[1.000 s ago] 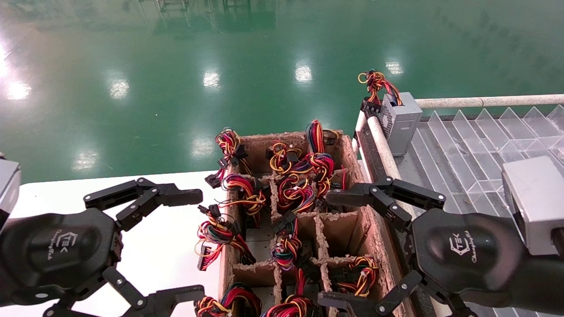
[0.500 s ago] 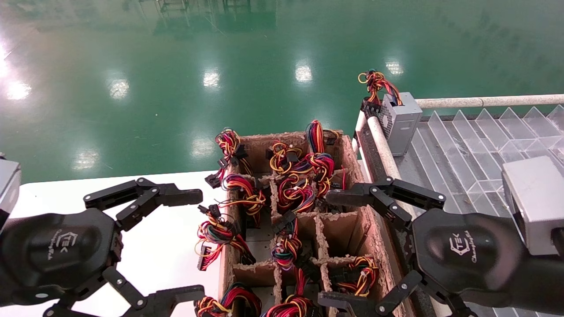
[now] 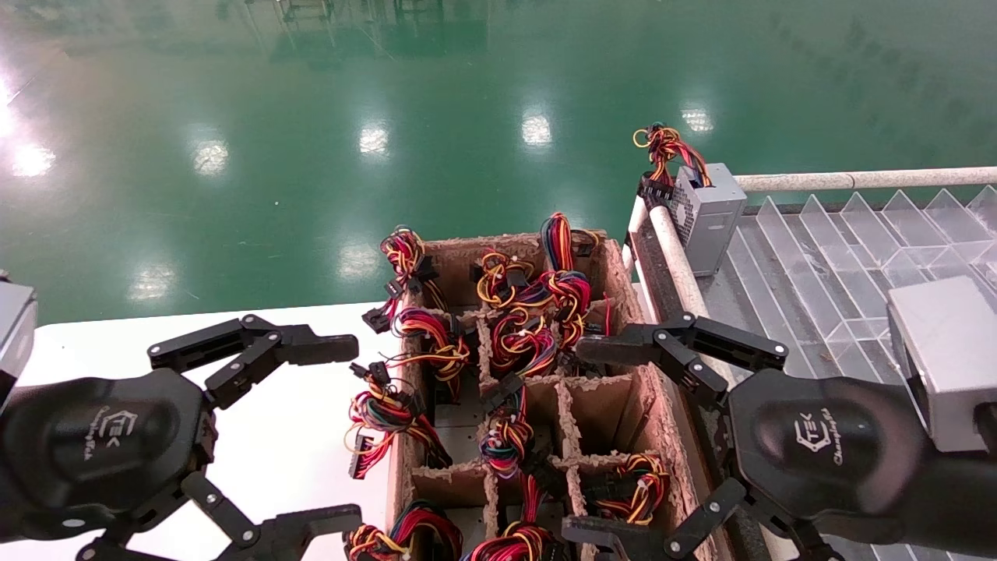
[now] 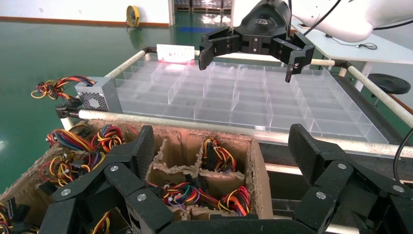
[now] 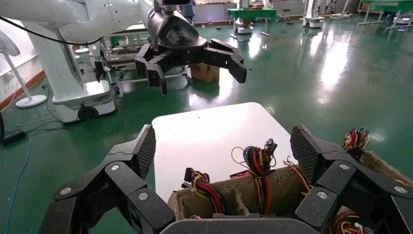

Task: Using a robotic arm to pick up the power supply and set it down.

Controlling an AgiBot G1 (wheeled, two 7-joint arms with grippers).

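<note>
Green floor behind, both the left gripper [image 3: 311, 428] and right gripper [image 3: 600, 444] hang spread wide and empty; lower squarely onto a power supply [image 3: 506, 444] body, avoiding wires.

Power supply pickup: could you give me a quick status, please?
Both grippers open, empty: left gripper over white table, right gripper over the carton. Power supplies in carton untouched. One grey unit sits on the clear tray.

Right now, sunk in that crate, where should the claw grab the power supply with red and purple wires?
Probably from straight above, on the metal body's flat sides, not the loose wires: the power supply sits in a crate cell whose walls block sideways reach. The open right gripper hovers nearest; the left gripper is farther.
</note>
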